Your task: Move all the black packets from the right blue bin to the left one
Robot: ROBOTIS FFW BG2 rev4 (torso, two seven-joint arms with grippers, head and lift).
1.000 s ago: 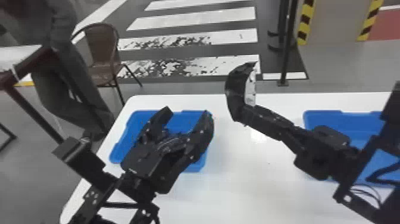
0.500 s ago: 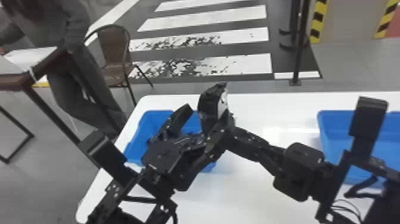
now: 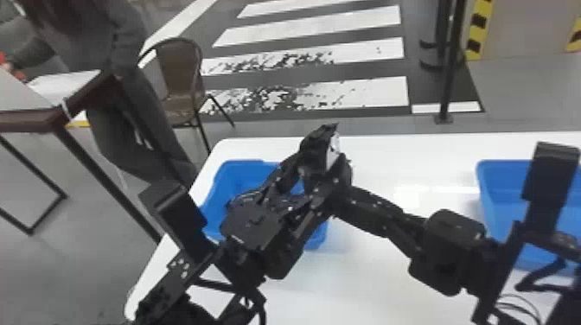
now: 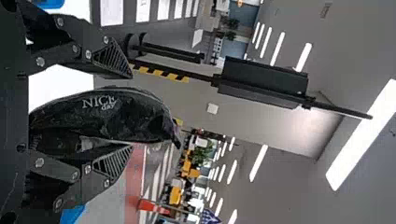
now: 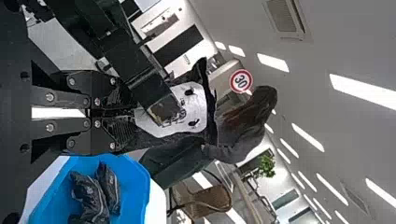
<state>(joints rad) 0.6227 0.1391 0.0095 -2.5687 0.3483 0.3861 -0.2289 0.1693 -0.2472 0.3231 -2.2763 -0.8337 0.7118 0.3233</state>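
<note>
In the head view my left gripper (image 3: 325,159) is over the left blue bin (image 3: 220,181), and my right gripper (image 3: 339,192) reaches across to it with a black packet (image 3: 317,149). The left wrist view has the packet (image 4: 149,116) between the spread fingers of my left gripper (image 4: 130,112), nearer one finger, with a gap on the other side. Seen from the right wrist, my right gripper (image 5: 133,113) is shut on the packet (image 5: 200,107), whose white face is partly covered by a left finger. Several black packets (image 5: 88,196) lie in the left bin (image 5: 140,172).
The right blue bin (image 3: 497,186) stands on the white table (image 3: 371,281), partly behind the right arm. Beyond the table's left edge are a chair (image 3: 181,78) and a dark-framed table (image 3: 56,121). A black post (image 3: 447,78) rises behind the far edge.
The right gripper has carried the packet left to the left gripper, and the packet now sits between the left fingers. The head view has shifted, with bins and chair farther right in it.
</note>
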